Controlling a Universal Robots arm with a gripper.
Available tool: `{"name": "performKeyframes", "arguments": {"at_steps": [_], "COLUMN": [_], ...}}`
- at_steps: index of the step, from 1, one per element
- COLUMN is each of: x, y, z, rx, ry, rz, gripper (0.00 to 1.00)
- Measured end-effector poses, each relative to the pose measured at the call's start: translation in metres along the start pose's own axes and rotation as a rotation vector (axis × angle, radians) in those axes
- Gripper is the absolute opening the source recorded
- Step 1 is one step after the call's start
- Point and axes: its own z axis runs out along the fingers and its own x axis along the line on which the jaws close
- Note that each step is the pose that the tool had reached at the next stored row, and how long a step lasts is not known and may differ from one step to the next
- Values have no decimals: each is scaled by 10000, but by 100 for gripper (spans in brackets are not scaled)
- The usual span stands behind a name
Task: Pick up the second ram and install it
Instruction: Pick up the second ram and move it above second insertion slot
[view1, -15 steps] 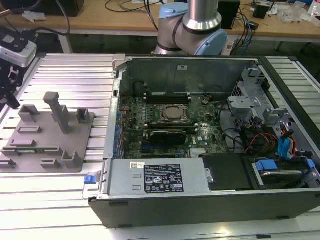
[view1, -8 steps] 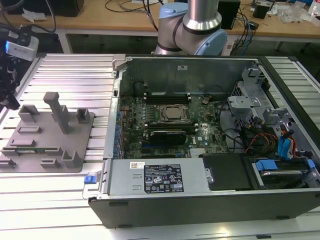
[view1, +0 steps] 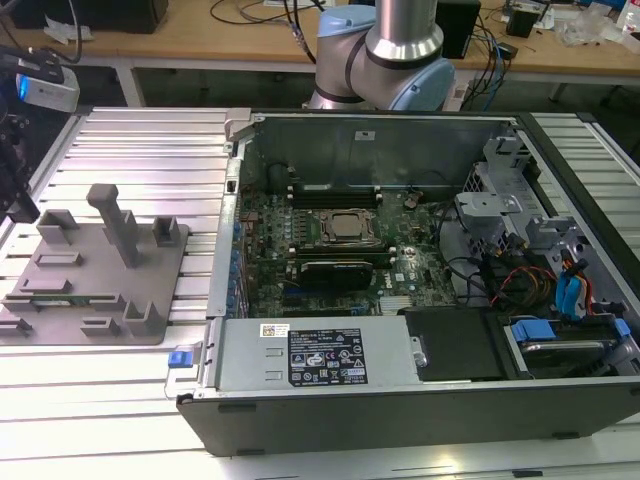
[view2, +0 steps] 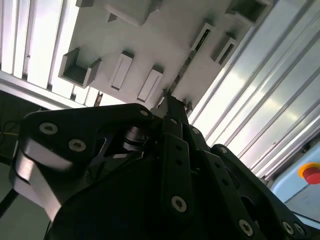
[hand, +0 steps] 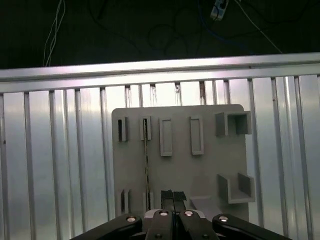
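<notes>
Ribbed metal table (hand: 60, 165) carries a grey fixture (hand: 180, 170) holding the second ram (hand: 145, 165); tool (hand: 173, 196) over it, closed, empty.

Setting: robotics lab or electronics workshop. A ribbed aluminium bench (view1: 120, 150) carries an opened desktop computer case (view1: 400, 410), its motherboard (view1: 270, 225) exposed, beside a grey fixture plate (view1: 95, 275). A robot arm base (view1: 400, 45) stands at the far edge. Wooden benches (view1: 250, 30) behind it are strewn with cables (view1: 492, 60). A red stop button (view2: 312, 174) shows in the second wrist view.

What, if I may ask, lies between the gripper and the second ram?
In the first wrist view, only bare grey fixture plate separates the gripper from the second ram.
</notes>
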Motion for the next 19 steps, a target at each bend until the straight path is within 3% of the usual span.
{"name": "performKeyframes", "arguments": {"at_steps": [8,19], "x": [6,22], "y": [-3,-7], "z": [60,204], "rx": [1,1], "ry": [0,1], "rz": [-4,-5], "gripper": [8,8]}}
